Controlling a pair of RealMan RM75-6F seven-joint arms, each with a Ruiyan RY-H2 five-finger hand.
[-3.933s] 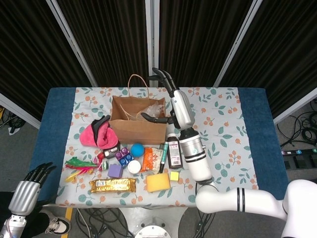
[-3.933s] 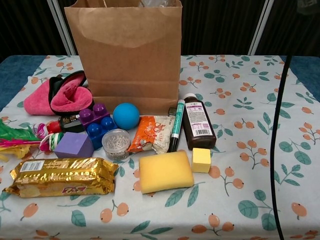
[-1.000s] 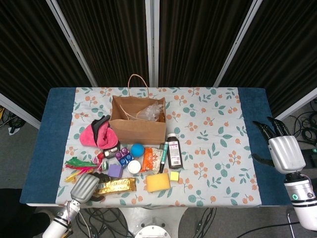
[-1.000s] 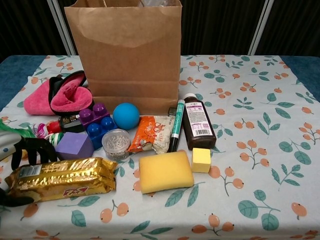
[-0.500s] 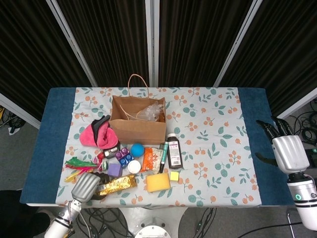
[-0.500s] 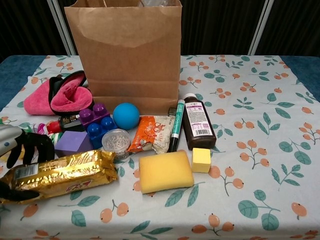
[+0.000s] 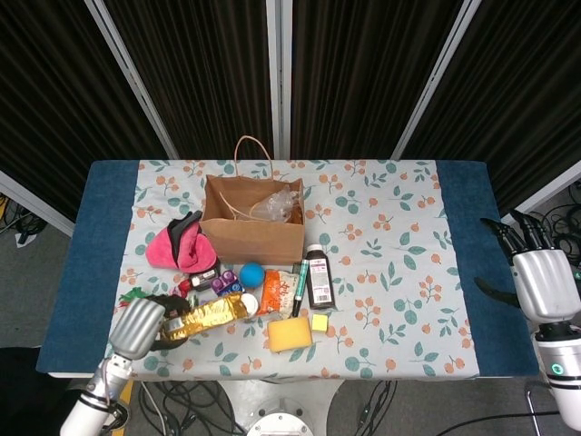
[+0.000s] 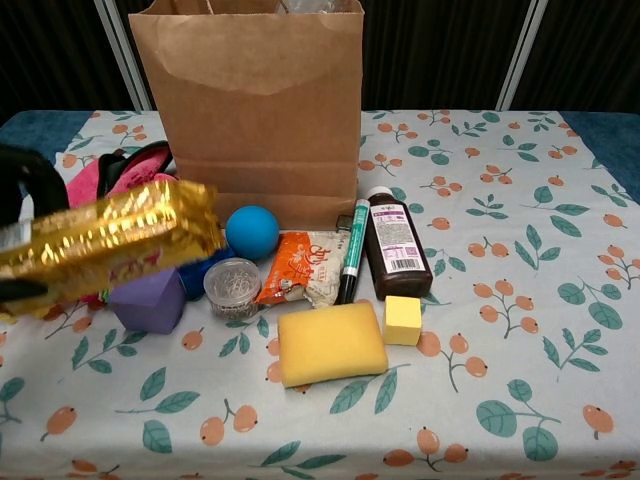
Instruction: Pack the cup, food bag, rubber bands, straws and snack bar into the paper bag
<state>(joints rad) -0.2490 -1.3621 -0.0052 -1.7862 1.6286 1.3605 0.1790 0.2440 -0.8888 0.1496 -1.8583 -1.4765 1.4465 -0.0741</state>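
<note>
My left hand [image 7: 138,327] [image 8: 20,190] grips the left end of the gold-wrapped snack bar [image 7: 207,314] [image 8: 105,240] and holds it lifted and tilted above the front-left clutter. The brown paper bag [image 7: 251,227] [image 8: 252,110] stands open at the back of the table, with a clear plastic food bag [image 7: 277,206] showing inside it. My right hand [image 7: 543,282] hangs off the table's right edge with its fingers apart and nothing in them. The chest view does not show it.
Around the bag's front lie a pink slipper [image 7: 177,245], blue ball [image 8: 251,232], purple cube [image 8: 148,300], tub of clips [image 8: 232,286], orange packet [image 8: 298,268], green marker [image 8: 352,262], brown bottle [image 8: 396,244], yellow sponge [image 8: 331,342] and small yellow block [image 8: 403,320]. The flowered cloth [image 7: 399,263] is bare on the right.
My left hand closed on the snack bar and has raised it off the table, up and toward the bag. My right hand moved far right, from near the bag to off the table's right edge, and down.
</note>
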